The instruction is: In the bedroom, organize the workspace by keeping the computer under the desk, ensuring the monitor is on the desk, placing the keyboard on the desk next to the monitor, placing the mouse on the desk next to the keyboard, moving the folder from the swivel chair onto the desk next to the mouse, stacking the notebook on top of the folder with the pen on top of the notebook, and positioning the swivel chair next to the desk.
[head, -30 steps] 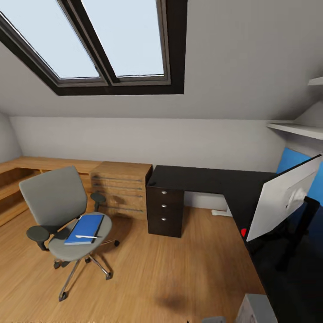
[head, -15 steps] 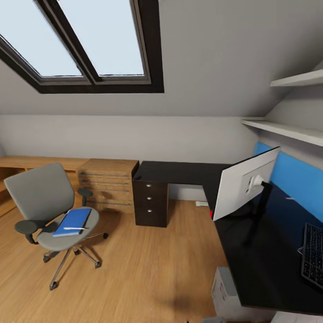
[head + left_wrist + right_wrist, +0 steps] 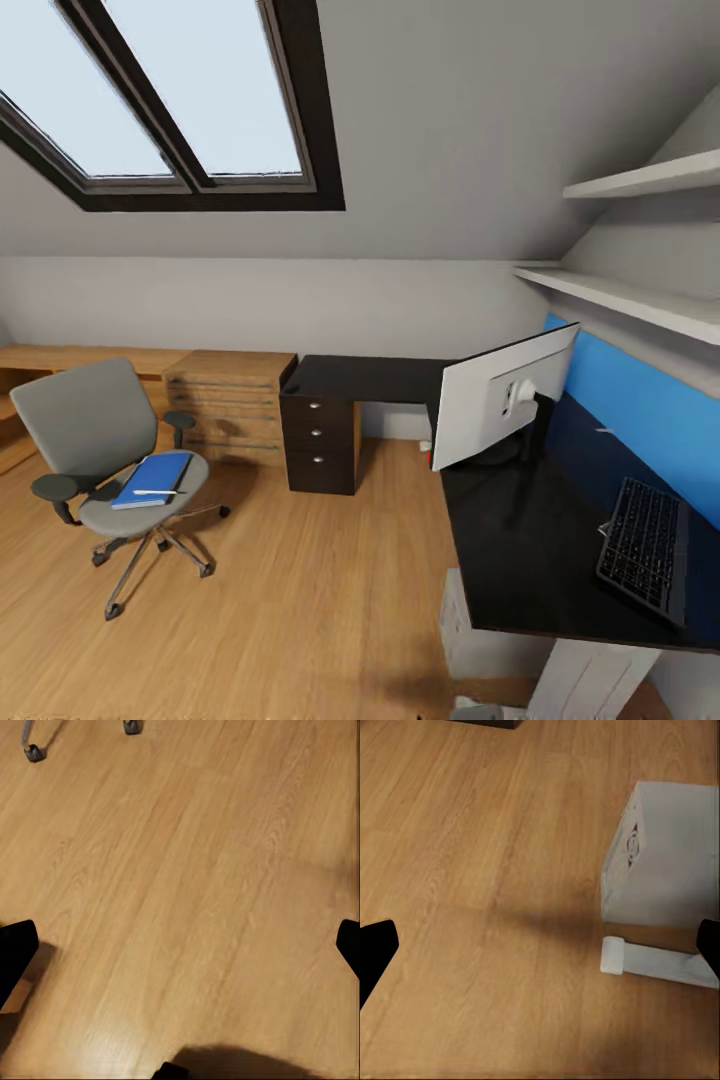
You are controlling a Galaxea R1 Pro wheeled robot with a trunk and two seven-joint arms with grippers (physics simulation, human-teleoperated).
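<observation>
The swivel chair (image 3: 95,430) stands on the wooden floor at the left, well apart from the desk (image 3: 520,540). On its seat lies the blue folder (image 3: 150,480) with the white pen (image 3: 158,491) across it. A dark edge runs along the folder's right side; whether that is the notebook I cannot tell. On the desk, the monitor (image 3: 500,397) shows its pale back and the keyboard (image 3: 645,545) lies at the right. The computer (image 3: 478,635) (image 3: 667,851) stands under the desk. The mouse is out of view. My left gripper (image 3: 180,949) and right gripper (image 3: 540,945) hang open over bare floor.
A light wooden drawer chest (image 3: 230,405) and a black drawer unit (image 3: 320,440) line the back wall. Two white shelves (image 3: 630,295) hang over the blue back panel (image 3: 640,410). A white desk foot (image 3: 656,964) lies beside the computer. Chair casters (image 3: 34,751) are well away from my left gripper.
The head camera has turned right: chair and chest have slid left in the picture, and the keyboard, the desk's front edge and the computer have come into view. Nothing itself has moved.
</observation>
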